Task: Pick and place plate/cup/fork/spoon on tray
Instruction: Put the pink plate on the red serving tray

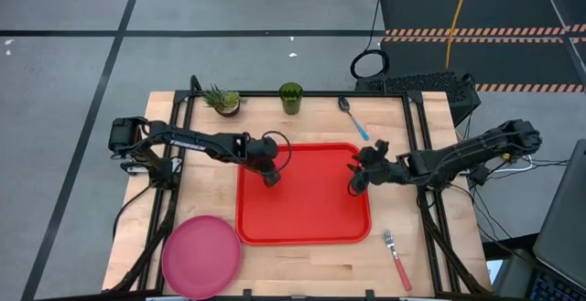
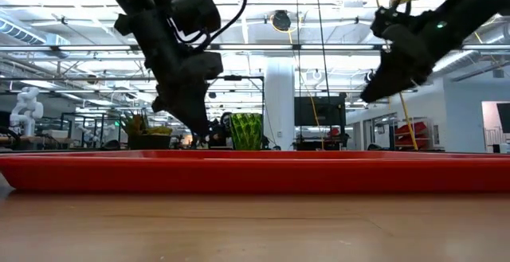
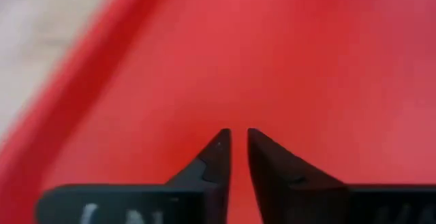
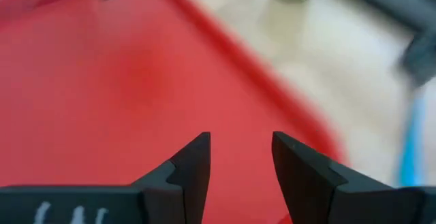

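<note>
Red plastic fills the middle of the table: the tray [image 1: 307, 223] lies bare, so none of the four items has been placed and the work looks to be at its first pick. Nearest the front edge, the plate [image 1: 201, 255] sits just off the tray's front-left corner, and the fork [image 1: 398, 259] lies off its front-right corner. Over the tray's left half the left gripper [image 3: 238, 142] hangs low, its jaws parted only by a narrow slit, holding nothing. Over the right rim the right gripper [image 4: 240, 149] hovers with a moderate gap, also empty. Beyond the tray's far edge stand the cup [image 1: 291, 98] and the spoon [image 1: 353, 119], with a potted plant [image 1: 222, 101] further left. Next, I judge, an arm must leave the tray, spread its jaws and descend on one item.
</note>
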